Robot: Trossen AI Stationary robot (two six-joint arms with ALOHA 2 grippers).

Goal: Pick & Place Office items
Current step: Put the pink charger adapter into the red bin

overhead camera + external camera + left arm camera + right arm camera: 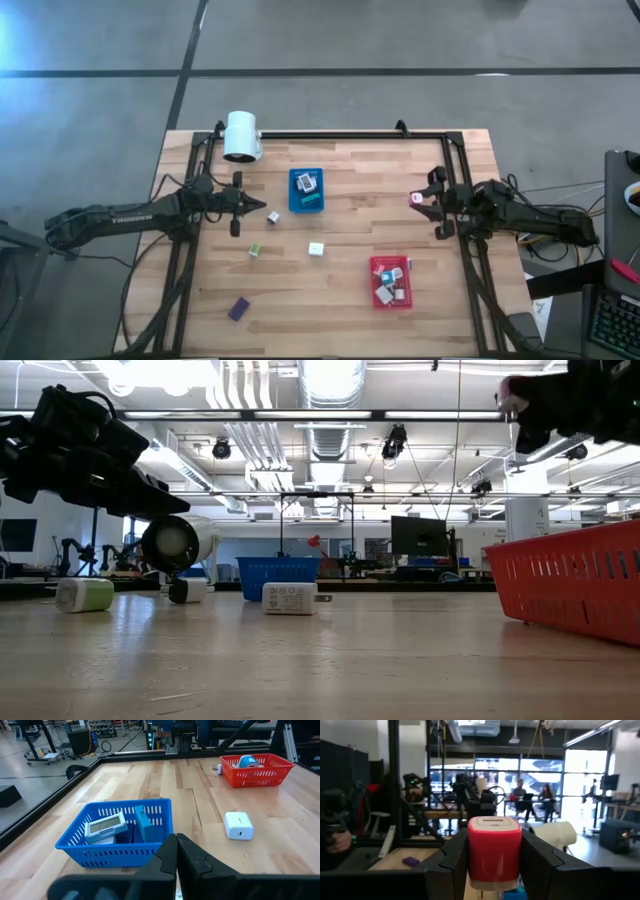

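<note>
The right gripper [495, 865] is holding a pink-red charger block [494, 851] aloft; next, carrying it over the red tray [391, 297]. The left gripper [176, 851], closed and empty, is waiting.

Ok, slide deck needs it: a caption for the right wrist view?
Right gripper holding a pink-red block upright between its fingers, lab beyond.

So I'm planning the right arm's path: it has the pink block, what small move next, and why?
Probably carry it toward the red tray. The right gripper is shut on the pink block, raised above the table, and not over either tray; the red one lies nearer than the blue tray. Which tray it belongs in I cannot tell.
</note>
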